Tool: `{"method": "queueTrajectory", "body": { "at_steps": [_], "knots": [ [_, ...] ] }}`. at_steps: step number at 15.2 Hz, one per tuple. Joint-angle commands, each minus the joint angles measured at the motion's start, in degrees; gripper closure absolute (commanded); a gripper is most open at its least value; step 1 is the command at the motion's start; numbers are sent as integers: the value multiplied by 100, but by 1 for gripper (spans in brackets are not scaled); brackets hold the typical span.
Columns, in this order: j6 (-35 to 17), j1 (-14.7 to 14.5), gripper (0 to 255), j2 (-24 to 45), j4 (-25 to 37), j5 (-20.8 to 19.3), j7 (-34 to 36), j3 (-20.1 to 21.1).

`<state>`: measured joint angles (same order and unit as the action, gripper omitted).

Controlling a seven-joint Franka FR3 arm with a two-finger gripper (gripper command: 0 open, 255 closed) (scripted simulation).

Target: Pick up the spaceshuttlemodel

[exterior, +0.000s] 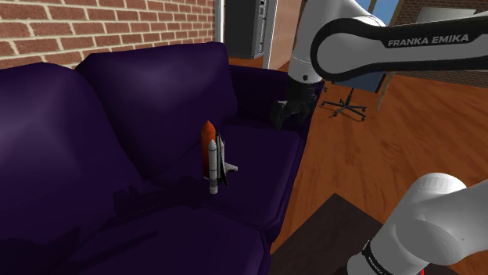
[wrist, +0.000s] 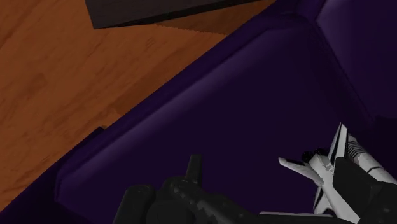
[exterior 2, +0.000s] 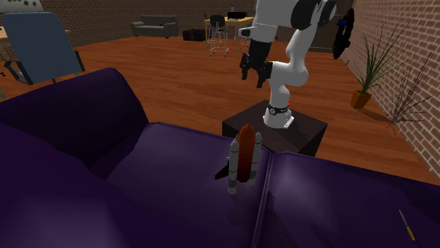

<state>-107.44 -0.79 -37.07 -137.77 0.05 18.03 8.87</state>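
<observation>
Shuttle model (exterior: 213, 156) stands upright on the sofa (exterior: 156, 94) seat in the shoulder view, and the arm's gripper (exterior: 291, 112) hangs near the sofa's front edge, fingers spread, holding nothing. The second exterior view shows open floor (exterior 2: 176, 77) before the sofa. The wrist view cuts the model off partway.

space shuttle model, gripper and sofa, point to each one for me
space shuttle model (exterior: 209, 144), shoulder view, on its orange tank
gripper (exterior: 291, 117), shoulder view, midway between its fingertips
sofa (exterior: 262, 168), shoulder view, on the bare purple seat cushion
</observation>
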Motion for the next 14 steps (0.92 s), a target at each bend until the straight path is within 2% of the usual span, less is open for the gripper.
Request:
{"method": "queueTrajectory", "body": {
  "at_steps": [1, 8, 11, 14],
  "knots": [
    [-297, 7, 0, 212, 12, 59, 466, 273],
    [-1143, 211, 0, 1372, 583, -141, 2117, 1232],
    [-1394, 358, 0, 1978, 987, -453, 2897, 1636],
    [-1540, 494, 0, 2651, 1489, -928, 3737, 2007]
  ]
}}
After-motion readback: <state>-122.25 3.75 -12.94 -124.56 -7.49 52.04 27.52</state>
